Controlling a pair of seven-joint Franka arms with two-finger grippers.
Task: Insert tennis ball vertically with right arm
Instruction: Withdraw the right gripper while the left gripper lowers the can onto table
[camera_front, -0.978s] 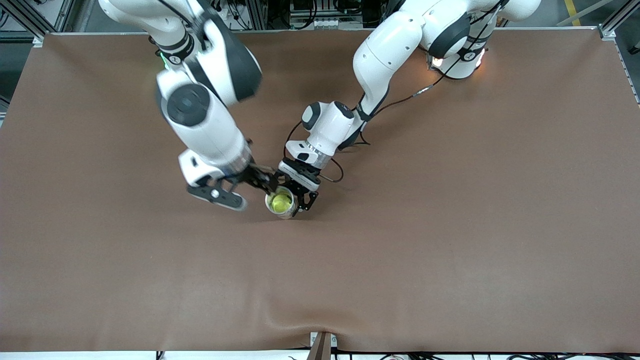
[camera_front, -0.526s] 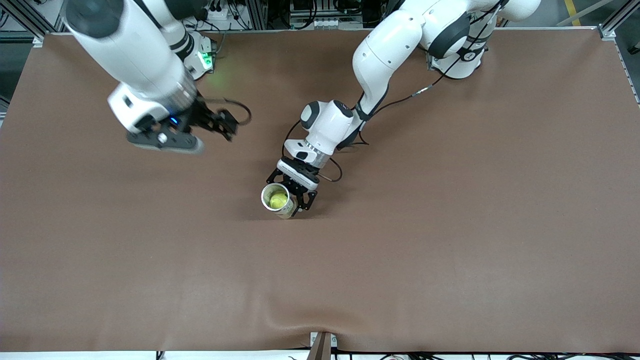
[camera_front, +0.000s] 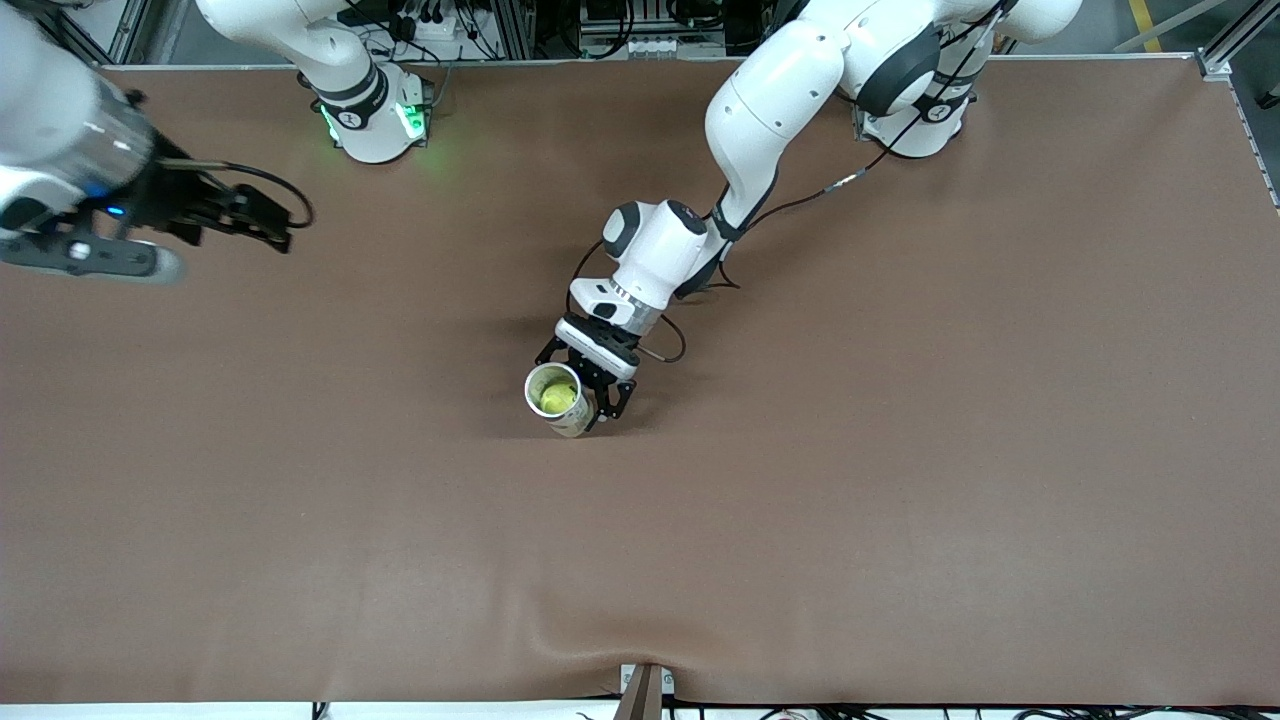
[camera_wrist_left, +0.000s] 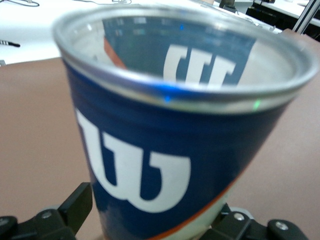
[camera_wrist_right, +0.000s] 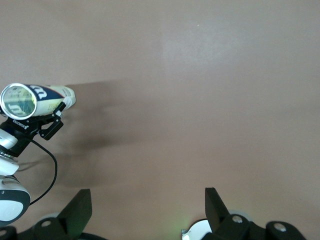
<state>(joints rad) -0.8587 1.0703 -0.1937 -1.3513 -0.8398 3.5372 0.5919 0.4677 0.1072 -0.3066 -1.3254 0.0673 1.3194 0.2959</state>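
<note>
Withdrawn, right pincer (camera_front: 265, 222) gapes; left pincer (camera_front: 590, 392) gapes round can (camera_front: 558, 398), ball (camera_front: 558, 399) half-hidden.

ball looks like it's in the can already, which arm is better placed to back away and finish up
Left. The left gripper sits at the upright can mid-table, a finger on each side, tennis ball inside. The right gripper is open, up over the right arm's end of the table, well clear of the can.

The can (camera_wrist_left: 165, 150) I gripped looked like glossy printed plastic, blue with white lettering, under a bright metal rim (camera_wrist_left: 190, 97). Inside it sat a fuzzy yellow-green tennis ball (camera_front: 557, 399). Around the can, the brown table cover (camera_front: 900, 450) lay matt and cloth-like. My arms' white shells (camera_front: 770, 90) shone smooth.
</note>
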